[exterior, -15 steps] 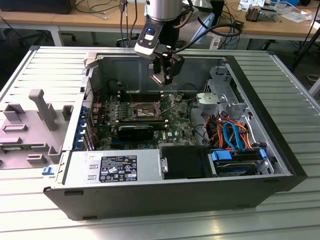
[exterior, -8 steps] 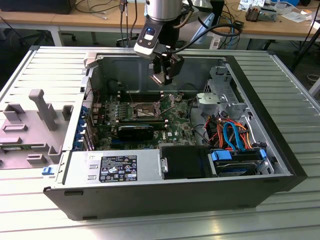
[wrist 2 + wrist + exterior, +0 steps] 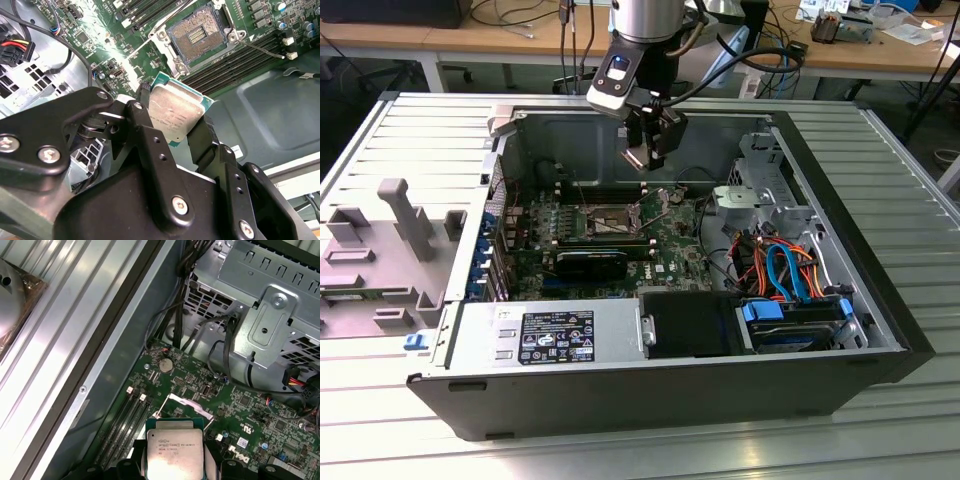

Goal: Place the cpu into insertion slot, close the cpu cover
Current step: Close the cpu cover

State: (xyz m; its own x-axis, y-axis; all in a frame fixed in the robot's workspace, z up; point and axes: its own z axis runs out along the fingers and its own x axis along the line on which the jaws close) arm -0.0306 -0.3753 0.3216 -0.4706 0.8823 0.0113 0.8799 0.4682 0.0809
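You see the arm (image 3: 645, 18) as a silvery metal cylinder; a rounded grey-white module (image 3: 616, 82) with a blue patch sits under it; black cables (image 3: 765, 67) loop off it; your gripper (image 3: 648, 152) is matte black; its fingers (image 3: 150, 145) carry small holes and silver cross-head screws (image 3: 45, 155).

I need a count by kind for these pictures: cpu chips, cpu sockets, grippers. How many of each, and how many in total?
cpu: 1
insertion slot: 1
gripper: 1
Total: 3
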